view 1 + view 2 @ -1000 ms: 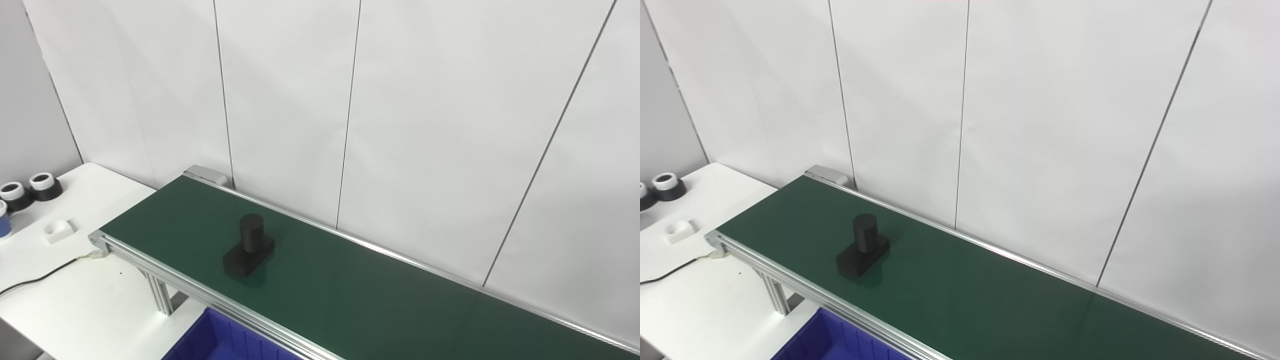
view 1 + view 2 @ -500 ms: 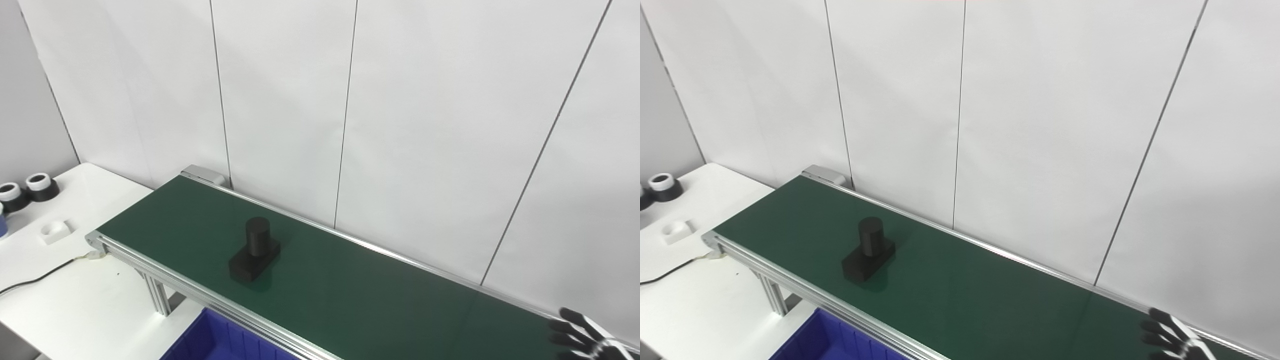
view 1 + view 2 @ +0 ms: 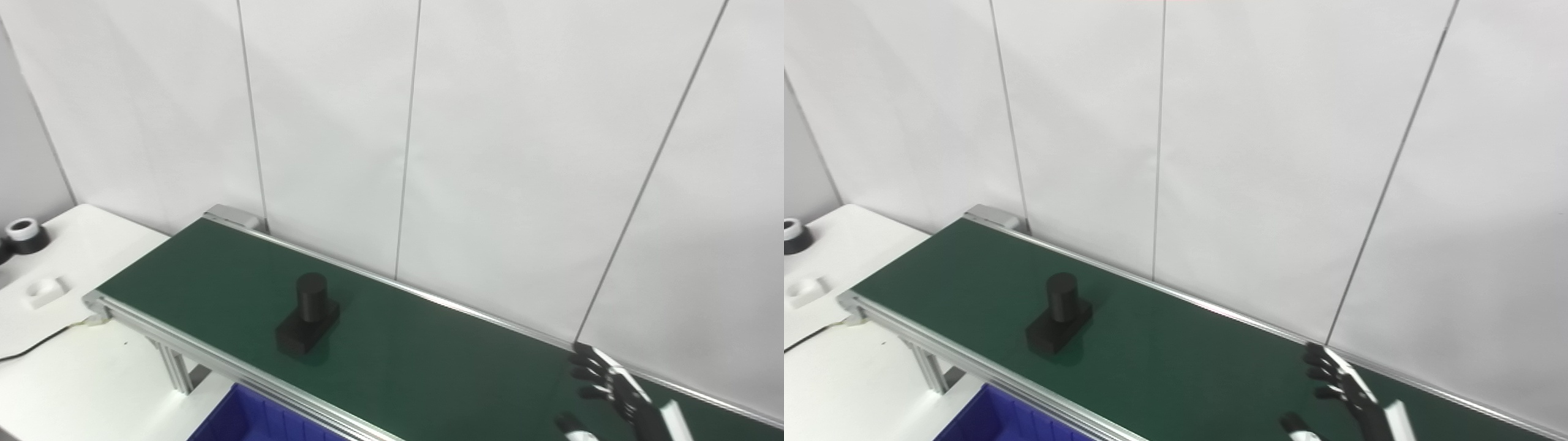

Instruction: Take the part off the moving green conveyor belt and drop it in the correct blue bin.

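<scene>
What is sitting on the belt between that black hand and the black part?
Nothing. Both eye views show only bare green belt between the right hand, open above the belt, and the part.

Both head views are bright and evenly lit, with soft white light that seems to fall from above. The white wall panels (image 3: 502,153) show a faint grey falloff toward the lower right. The black part (image 3: 307,314) casts only a short, soft shadow and a dim reflection on the green belt (image 3: 429,361), which carries a mild sheen. Its dark faces hold little detail. The right hand (image 3: 615,398) looks slightly smeared at the fingers. Focus is otherwise sharp, and straight lines stay straight at the edges
</scene>
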You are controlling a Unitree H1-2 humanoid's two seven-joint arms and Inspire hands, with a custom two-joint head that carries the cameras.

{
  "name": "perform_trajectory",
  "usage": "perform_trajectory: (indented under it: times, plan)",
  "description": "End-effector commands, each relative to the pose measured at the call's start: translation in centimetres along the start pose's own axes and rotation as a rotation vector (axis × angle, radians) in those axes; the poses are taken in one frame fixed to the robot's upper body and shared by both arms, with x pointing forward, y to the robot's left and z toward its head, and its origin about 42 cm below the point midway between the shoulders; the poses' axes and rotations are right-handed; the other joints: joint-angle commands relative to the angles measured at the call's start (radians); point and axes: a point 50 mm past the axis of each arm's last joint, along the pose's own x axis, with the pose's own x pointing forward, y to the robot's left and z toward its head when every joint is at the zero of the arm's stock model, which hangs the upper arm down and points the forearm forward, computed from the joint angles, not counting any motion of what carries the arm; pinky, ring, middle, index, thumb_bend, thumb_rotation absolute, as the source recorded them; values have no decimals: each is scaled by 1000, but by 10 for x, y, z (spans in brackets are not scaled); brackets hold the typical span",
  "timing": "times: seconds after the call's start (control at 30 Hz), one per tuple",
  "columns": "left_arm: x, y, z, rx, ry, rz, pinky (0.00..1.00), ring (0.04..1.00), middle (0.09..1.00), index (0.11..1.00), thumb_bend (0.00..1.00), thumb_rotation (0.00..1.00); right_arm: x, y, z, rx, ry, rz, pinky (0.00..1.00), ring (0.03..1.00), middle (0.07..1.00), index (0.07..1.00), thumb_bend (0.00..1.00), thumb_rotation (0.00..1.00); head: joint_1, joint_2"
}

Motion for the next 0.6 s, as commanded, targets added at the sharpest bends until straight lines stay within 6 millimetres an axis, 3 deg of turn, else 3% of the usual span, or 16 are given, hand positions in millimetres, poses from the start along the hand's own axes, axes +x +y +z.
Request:
perform_trajectory:
  times: [0.0, 0.33, 0.57]
  plan:
    - [4, 6, 12, 2, -76, -2, 569, 650, 701, 713, 913, 431, 18, -1, 11, -15, -47, 0, 710, 806, 839, 868, 550, 461, -15, 1]
    - [0, 19, 11, 1, -72, 2, 569, 664, 708, 714, 897, 446, 42, 26, 3, 20, -7, 37, 769, 839, 851, 874, 616, 505, -71, 6]
    - [-2, 24, 11, 7, -71, -3, 565, 663, 707, 716, 916, 475, 54, 39, 0, 46, 1, 34, 775, 844, 860, 880, 615, 481, -93, 13]
